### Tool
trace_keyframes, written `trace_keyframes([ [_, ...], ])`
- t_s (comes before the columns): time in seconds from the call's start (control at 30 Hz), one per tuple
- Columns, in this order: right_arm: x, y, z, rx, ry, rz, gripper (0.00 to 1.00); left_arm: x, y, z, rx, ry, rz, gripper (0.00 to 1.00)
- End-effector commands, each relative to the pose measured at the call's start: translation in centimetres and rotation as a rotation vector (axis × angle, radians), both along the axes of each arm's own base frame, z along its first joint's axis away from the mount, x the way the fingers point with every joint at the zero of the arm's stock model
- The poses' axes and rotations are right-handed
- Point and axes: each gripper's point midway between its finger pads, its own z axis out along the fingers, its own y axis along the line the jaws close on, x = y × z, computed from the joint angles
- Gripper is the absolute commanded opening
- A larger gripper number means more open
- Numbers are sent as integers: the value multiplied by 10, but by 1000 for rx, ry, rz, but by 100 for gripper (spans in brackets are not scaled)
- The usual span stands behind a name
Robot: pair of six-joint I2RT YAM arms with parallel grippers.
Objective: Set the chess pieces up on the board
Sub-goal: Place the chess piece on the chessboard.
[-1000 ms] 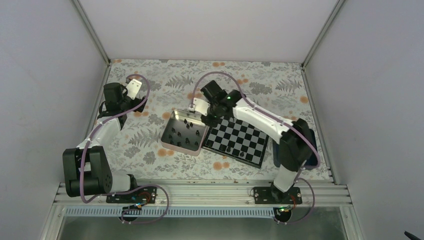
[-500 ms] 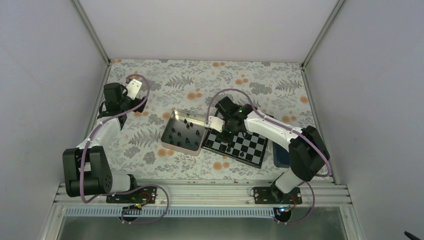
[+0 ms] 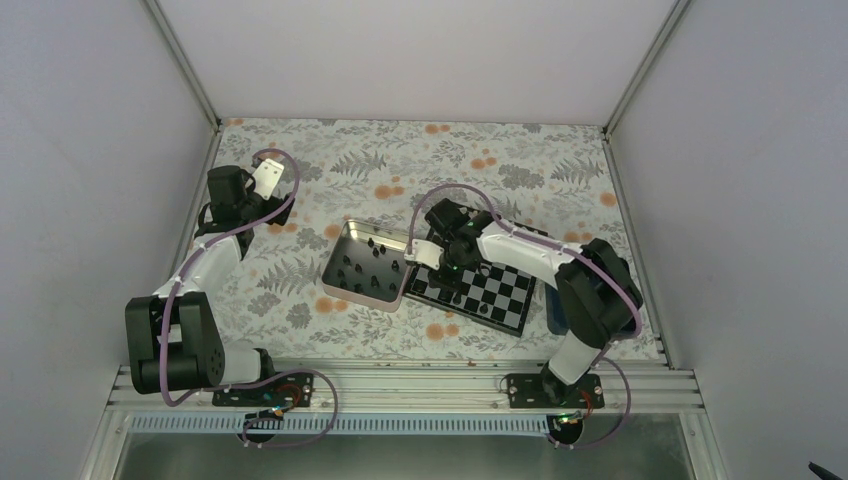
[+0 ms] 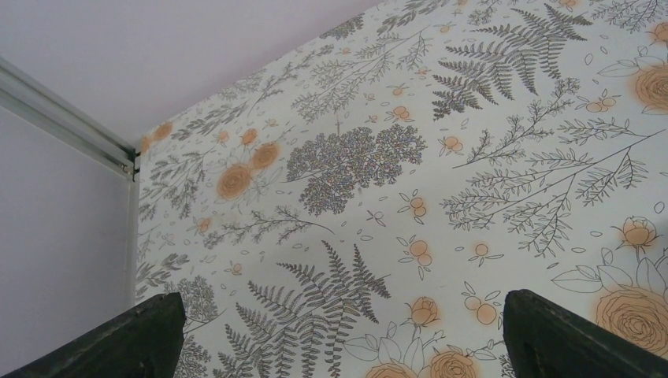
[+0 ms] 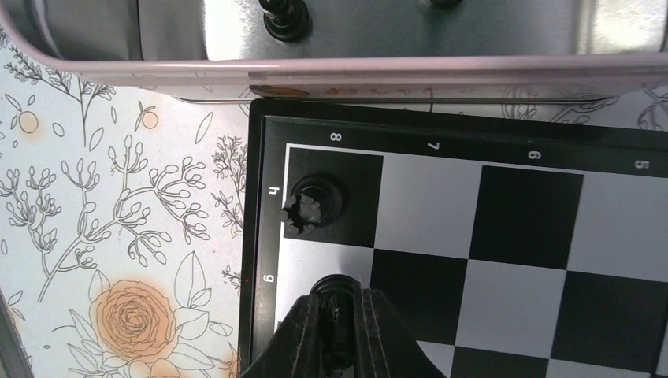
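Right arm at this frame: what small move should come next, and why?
Probably lower slightly and open the jaws. The right gripper is shut on a black chess piece just above the edge square next to the corner piece on the board, so it looks ready to release.

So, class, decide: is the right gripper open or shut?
Shut on a chess piece: the right gripper's fingers press both its sides, over the board's edge.
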Motion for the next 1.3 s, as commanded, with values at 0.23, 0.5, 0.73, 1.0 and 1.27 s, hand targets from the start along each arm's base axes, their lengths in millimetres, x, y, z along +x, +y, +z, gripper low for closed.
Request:
trace_keyframes([
  [0.23,-5,8,-10,-1,38,54,8,2,1,5,-1,-16,-5,100],
  [0.5,-8,10,-13,-3,57,69,9,3,1,4,0,-14,-6,100],
  [0.73,-9,9,-15,-16,62,74,9,4,1,2,1,-11,-3,100],
  [1.0,-7,8,-14,-18,56,74,20,5,1,2,1,-10,-3,100],
  [1.27,2,16,19,34,-4,69,34,5,1,1,4,-11,-4,100],
])
